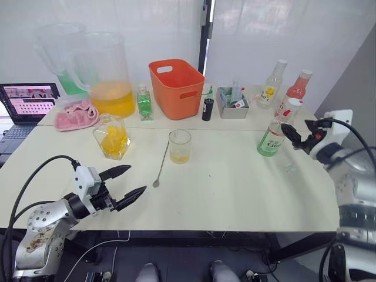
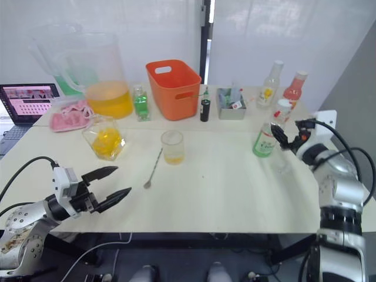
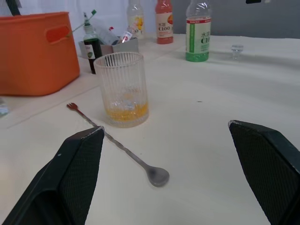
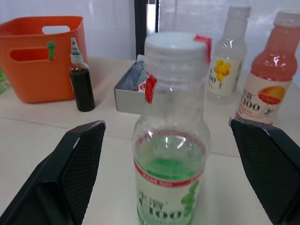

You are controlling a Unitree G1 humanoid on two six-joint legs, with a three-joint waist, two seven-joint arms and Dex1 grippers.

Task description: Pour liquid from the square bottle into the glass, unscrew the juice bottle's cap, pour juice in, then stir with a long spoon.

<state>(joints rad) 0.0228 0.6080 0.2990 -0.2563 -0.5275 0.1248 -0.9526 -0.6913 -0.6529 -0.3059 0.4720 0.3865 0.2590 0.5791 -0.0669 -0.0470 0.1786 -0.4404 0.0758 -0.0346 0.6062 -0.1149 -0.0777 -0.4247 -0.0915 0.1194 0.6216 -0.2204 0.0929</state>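
— So, what do you have on the table, biggest first?

— Your orange basket stands at the back, with a big jug of yellow liquid to its left. The juice bottle stands upright on your right side, its cap on the neck. The square bottle sits upright on the left of the table, yellow liquid inside. The glass is near the middle, a little yellow liquid in its bottom. The long spoon lies flat just left of the glass, its bowl toward you.

— And my grippers?

— Your left gripper hovers low over the near left part of the table, fingers spread wide and holding nothing; the spoon's bowl lies just ahead of it. Your right gripper is at the juice bottle's neck, fingers wide apart on either side, clamped on nothing; I cannot tell whether a fingertip touches the bottle.
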